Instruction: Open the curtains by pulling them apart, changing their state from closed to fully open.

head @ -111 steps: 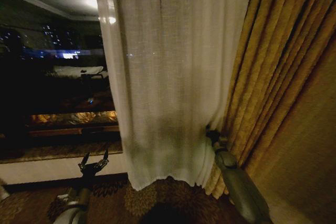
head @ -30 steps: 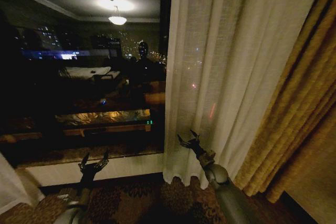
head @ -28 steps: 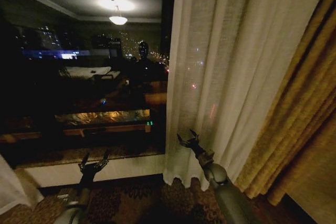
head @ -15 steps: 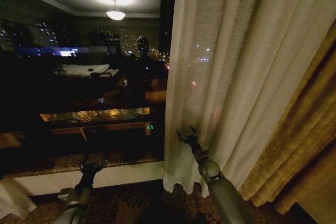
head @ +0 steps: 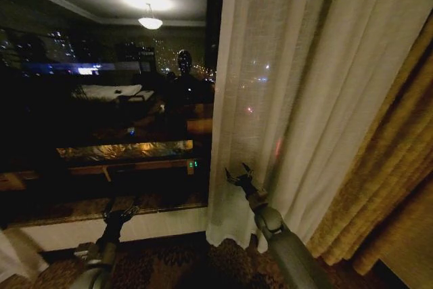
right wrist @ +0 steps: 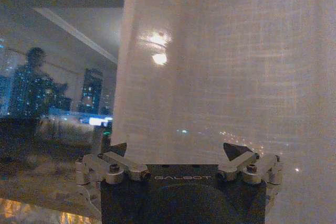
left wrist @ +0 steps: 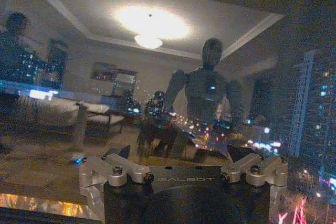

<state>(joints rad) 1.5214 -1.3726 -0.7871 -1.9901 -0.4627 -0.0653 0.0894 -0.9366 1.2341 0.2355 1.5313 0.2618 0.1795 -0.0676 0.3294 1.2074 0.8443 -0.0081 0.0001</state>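
Two tools [head: 239,175] [head: 120,213] (both spread), several curtains [head: 298,79].

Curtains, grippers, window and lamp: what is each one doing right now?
Right sheer curtain: hanging, pulled aside off the dark glass.
Left sheer curtain: pushed to the far left.
Right gripper: open, at the right curtain's edge.
Left gripper: open, holding nothing.
Window: uncovered.
Reflected ceiling lamp: lit.
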